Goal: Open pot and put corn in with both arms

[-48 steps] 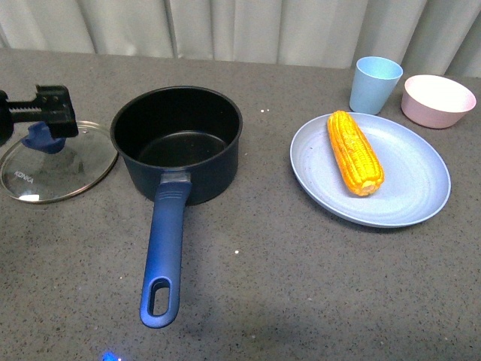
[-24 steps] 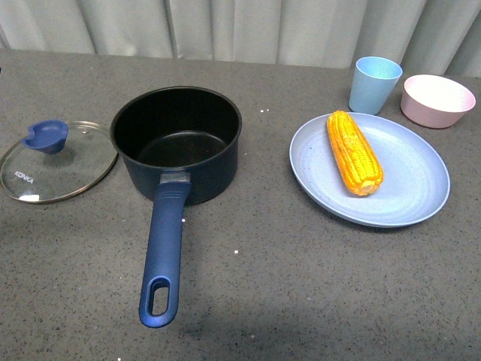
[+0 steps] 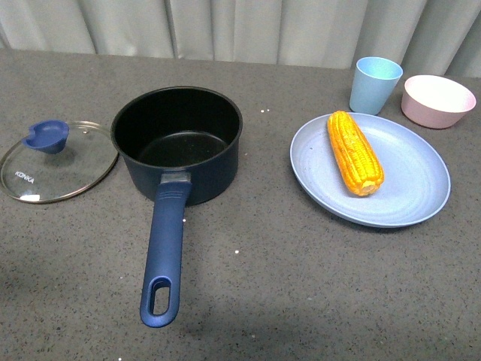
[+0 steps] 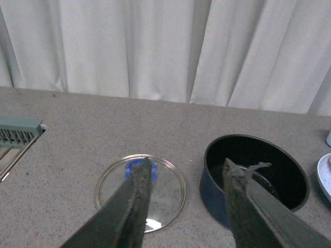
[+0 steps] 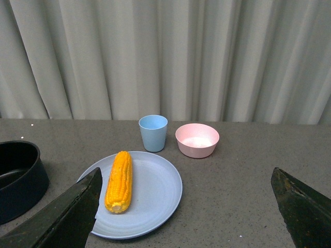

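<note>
The navy pot (image 3: 177, 143) stands uncovered with its black inside bare, its long blue handle (image 3: 164, 256) pointing toward the front edge. Its glass lid (image 3: 58, 161) with a blue knob lies flat on the table just left of it. The corn (image 3: 354, 152) lies on a blue plate (image 3: 409, 188) at the right. Neither arm shows in the front view. In the left wrist view my left gripper (image 4: 187, 168) hangs open above the lid (image 4: 140, 185) and the pot (image 4: 255, 173). In the right wrist view my right gripper (image 5: 187, 178) is wide open, the corn (image 5: 119, 181) lying beyond its fingers.
A light blue cup (image 3: 373, 84) and a pink bowl (image 3: 438, 100) stand behind the plate at the back right. White curtains hang behind the grey table. In the left wrist view a grey ridged fixture (image 4: 18, 134) sits at the table's edge.
The left gripper, over the lid's knob a second ago, has let go and drawn out of the front view. The lid stays flat beside the pot.
</note>
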